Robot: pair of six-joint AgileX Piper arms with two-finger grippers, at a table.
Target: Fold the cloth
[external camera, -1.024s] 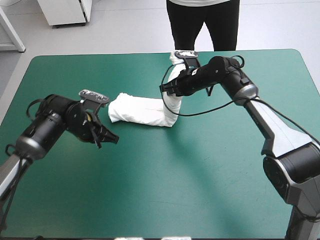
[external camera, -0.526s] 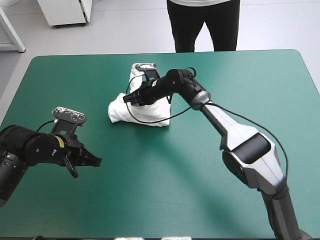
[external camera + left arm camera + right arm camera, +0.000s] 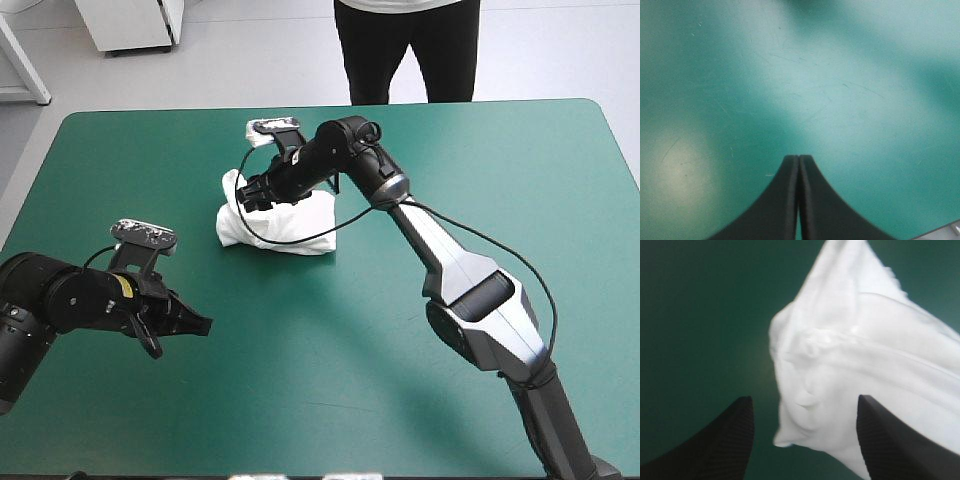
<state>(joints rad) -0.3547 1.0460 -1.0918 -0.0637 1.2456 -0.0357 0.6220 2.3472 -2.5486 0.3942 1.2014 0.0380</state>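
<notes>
Right gripper [image 3: 803,399] was open, black fingers [image 3: 735,440] standing well apart with nothing clamped. The T-shirt [image 3: 855,365] lay ahead of the gap and partly between the fingers, white with soft creases and one corner pointing away from the gripper. The cloth ran up against one finger; contact could not be told. The other finger stood over bare teal-green cover [image 3: 690,315]. In the high view the right gripper [image 3: 248,193] sat over the far left end of the T-shirt [image 3: 290,225], which was a folded bundle resting on the table, somewhat left of the middle and toward the far edge, with a loose bit of cloth raised at the gripper. The right arm reached in from the near right, across the table, to get there. Left gripper [image 3: 798,159] was closed, its fingers [image 3: 785,200] meeting in one pointed arch, empty, with only scuffed teal-green cover [image 3: 840,75] ahead of it. In the high view the left gripper [image 3: 203,325] was by the table's left side, nearer the front edge, well apart from the T-shirt, tips pointing toward the table's [image 3: 400,400] middle.
</notes>
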